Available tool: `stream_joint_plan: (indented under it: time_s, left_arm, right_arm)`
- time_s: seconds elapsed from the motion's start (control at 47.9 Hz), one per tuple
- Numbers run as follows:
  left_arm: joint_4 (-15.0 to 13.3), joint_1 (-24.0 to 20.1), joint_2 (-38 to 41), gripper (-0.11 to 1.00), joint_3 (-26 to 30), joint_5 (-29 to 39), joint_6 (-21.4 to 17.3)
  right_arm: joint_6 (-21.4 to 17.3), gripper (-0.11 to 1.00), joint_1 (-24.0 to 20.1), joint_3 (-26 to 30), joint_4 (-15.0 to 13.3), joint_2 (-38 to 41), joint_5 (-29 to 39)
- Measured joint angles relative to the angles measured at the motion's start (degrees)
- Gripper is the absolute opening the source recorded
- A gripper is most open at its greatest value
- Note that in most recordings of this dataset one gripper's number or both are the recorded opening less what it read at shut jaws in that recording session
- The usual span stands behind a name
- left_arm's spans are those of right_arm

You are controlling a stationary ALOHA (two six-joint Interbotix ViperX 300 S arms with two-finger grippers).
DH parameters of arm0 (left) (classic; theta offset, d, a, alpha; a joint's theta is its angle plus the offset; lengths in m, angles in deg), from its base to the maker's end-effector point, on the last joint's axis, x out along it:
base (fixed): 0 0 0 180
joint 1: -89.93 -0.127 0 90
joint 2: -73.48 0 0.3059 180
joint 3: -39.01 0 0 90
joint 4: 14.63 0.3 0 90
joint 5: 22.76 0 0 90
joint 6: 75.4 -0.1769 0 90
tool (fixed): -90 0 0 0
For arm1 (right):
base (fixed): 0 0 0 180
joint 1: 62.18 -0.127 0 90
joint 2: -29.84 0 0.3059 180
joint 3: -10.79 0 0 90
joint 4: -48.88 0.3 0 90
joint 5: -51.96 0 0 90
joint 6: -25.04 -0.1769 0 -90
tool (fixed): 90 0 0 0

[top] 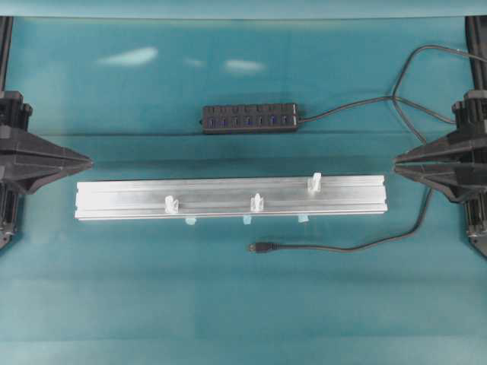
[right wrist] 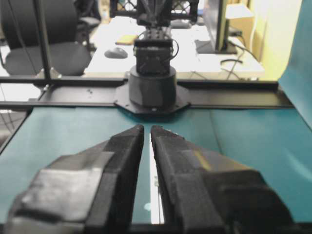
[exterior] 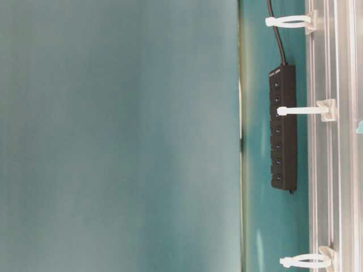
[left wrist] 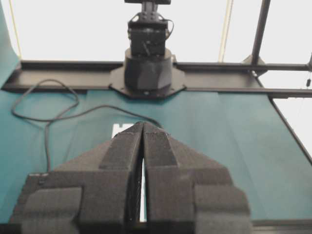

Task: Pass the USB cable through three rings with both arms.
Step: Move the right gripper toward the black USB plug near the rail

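Both arms parked at the table's ends, holding nothing.

The left gripper [top: 90, 160] is pressed shut; the right gripper [top: 396, 160] shows only a slit between its fingers. Between them lies the rail [top: 122, 199] carrying the three rings [top: 256, 202]. The USB cable [top: 335, 247] curls round to the near side of the rail, nearer the right gripper, its plug loose on the cloth.

Overhead lighting is producing two soft white glare patches on the far part of the teal worktop [top: 137, 57], while the silver rail [top: 228, 199] is reflecting brightly and casting only a faint shadow along its near edge. The table-level view is appearing rotated sideways, with its left half showing only a soft, featureless teal blur. In the left wrist view the background is blowing out to pure white, and the nearby left tool [left wrist: 142, 126] is looking slightly soft.
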Motion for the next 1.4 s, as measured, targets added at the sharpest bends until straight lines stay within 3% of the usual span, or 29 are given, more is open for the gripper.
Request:
stream_joint_plan:
  time_s: [0.146,0.355,0.459,0.606,0.71,0.794,0.877,0.982,1.023,1.065,1.19,1.295,1.399]
  left_arm:
    - [0.2,0.5,0.7,0.02,4.5,2.5,1.3]
    - [0.4,0.6,4.0,0.03,11.4,11.2,2.3]
    - [0.4,0.8,7.5,0.03,14.7,17.4,5.9]
    - [0.4,0.8,11.6,0.03,17.4,21.4,10.3]
    - [0.5,0.8,13.3,0.03,18.4,21.4,10.0]
    - [0.5,0.8,14.2,0.06,18.6,21.0,8.3]
    - [0.5,0.8,14.6,0.24,18.7,20.9,7.3]
    - [0.5,0.9,14.7,0.57,18.7,21.0,6.6]
    - [0.5,1.0,14.6,0.7,18.8,20.9,6.5]
    - [0.5,1.0,14.6,0.72,18.7,21.0,6.4]
    - [0.5,1.1,14.0,0.35,18.7,21.2,6.4]
    - [0.6,1.4,12.8,0.08,18.7,21.2,6.4]
    - [0.5,1.4,12.0,0.01,18.7,21.2,6.4]
  right_arm:
    - [-0.9,-0.09,-0.1,1.8,1.1,0.0,3.5]
    - [-4.2,-0.11,-0.2,7.9,1.3,1.3,19.1]
    - [-4.7,-0.1,-0.3,10.4,1.3,2.9,25.0]
    - [-4.9,-0.05,-0.2,12.0,1.3,4.6,27.2]
    - [-5.0,0.05,-0.1,12.0,1.3,5.3,27.4]
    - [-5.0,0.22,-0.2,12.0,1.3,5.5,27.4]
    - [-5.0,0.45,-0.1,12.0,1.3,5.5,27.4]
    - [-5.0,0.7,-0.2,12.0,1.3,5.6,27.4]
    - [-5.0,0.67,-0.1,12.0,1.3,5.6,27.4]
    - [-5.0,0.59,-0.1,12.0,1.3,5.6,27.4]
    - [-5.0,0.25,-0.3,12.1,1.3,6.2,27.6]
    - [-5.0,0.04,-1.2,13.1,1.3,7.5,28.3]
    - [-5.0,-0.07,-2.1,14.2,1.3,9.4,30.0]
